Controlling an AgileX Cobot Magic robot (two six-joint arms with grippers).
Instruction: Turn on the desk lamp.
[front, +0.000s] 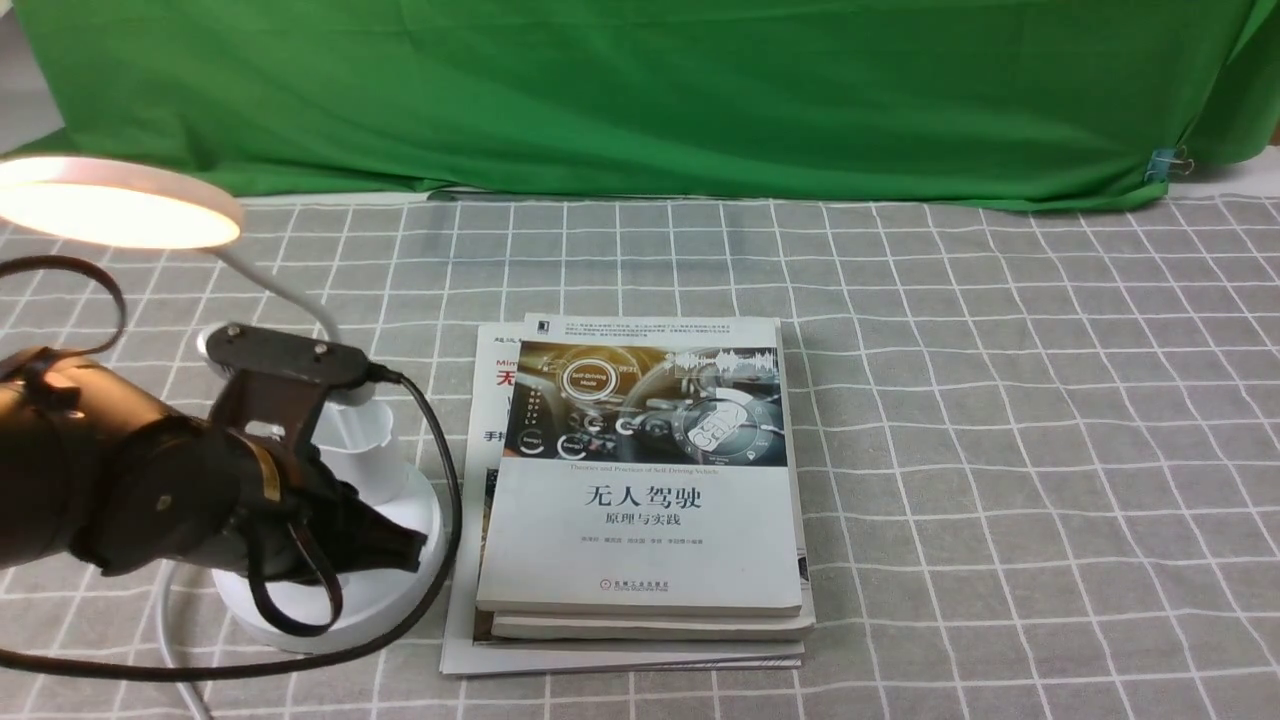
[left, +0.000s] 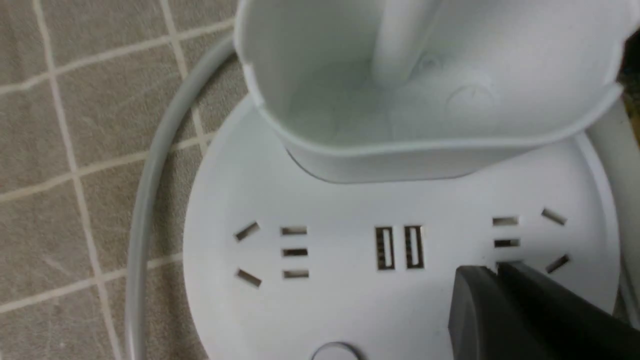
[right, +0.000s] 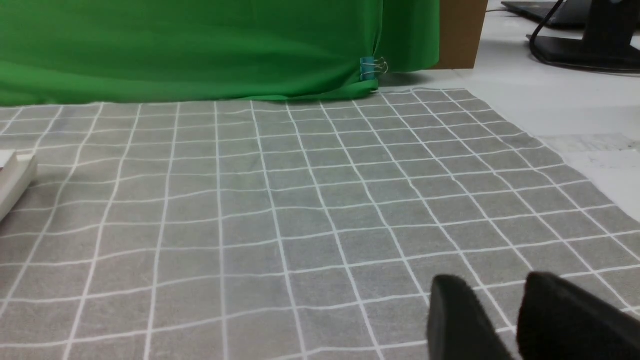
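The desk lamp stands at the front left of the table. Its round disc head (front: 110, 205) glows bright. The thin neck (front: 290, 290) curves down into the small cup (front: 360, 440) on the round base (front: 390, 590). My left gripper (front: 405, 545) is shut and empty, its tips low over the base. In the left wrist view the shut tips (left: 492, 270) sit over the base (left: 340, 300) beside the sockets, with the cup (left: 400, 115) beyond and the edge of a round button (left: 336, 351) nearby. My right gripper (right: 495, 280) is open and empty above the cloth.
A stack of books (front: 640, 480) lies right beside the lamp base. The lamp's grey cable (left: 150, 190) curves round the base. A grey checked cloth (front: 1000, 450) covers the table. A green backdrop (front: 640, 90) hangs behind. A book edge (right: 12, 182) shows in the right wrist view.
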